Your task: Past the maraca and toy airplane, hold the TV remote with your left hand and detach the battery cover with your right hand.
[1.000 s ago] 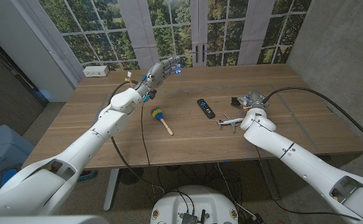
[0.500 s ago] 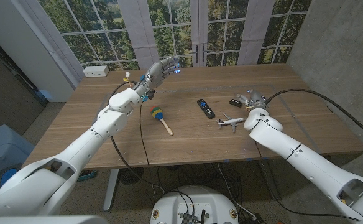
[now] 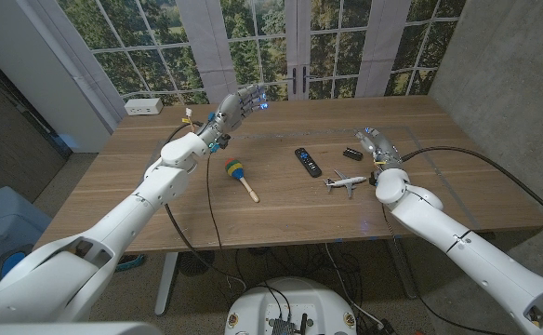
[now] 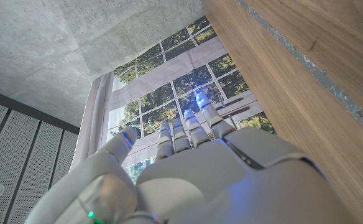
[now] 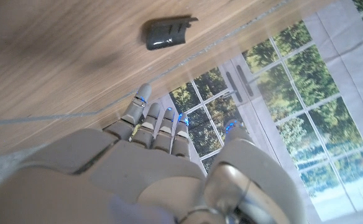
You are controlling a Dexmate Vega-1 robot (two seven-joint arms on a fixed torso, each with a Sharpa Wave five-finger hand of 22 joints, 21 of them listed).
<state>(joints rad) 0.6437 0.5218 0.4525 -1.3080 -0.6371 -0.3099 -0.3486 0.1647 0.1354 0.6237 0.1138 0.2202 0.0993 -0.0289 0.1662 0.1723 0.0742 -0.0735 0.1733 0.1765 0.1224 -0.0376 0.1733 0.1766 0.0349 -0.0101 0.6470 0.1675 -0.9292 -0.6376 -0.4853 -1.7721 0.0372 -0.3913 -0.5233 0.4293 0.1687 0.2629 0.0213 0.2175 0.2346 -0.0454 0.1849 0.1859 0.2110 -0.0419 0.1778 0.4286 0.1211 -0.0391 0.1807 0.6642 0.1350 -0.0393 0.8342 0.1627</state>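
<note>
no legible text, labels, brands or numbers in any view. tv remote [image 3: 308, 161] buttons too small to read in the head view; detached battery cover [image 5: 166, 33] shows no readable marking in the right wrist view.

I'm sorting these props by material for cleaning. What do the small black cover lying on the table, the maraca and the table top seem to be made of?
The small black battery cover looks like moulded plastic, semi-gloss: it shows soft highlights and a clip tab. The multicoloured maraca has a painted, striped head on a pale stick handle, probably wood, though plastic is possible. The brown table top looks like matte wood planks, with visible grain and seams.
</note>
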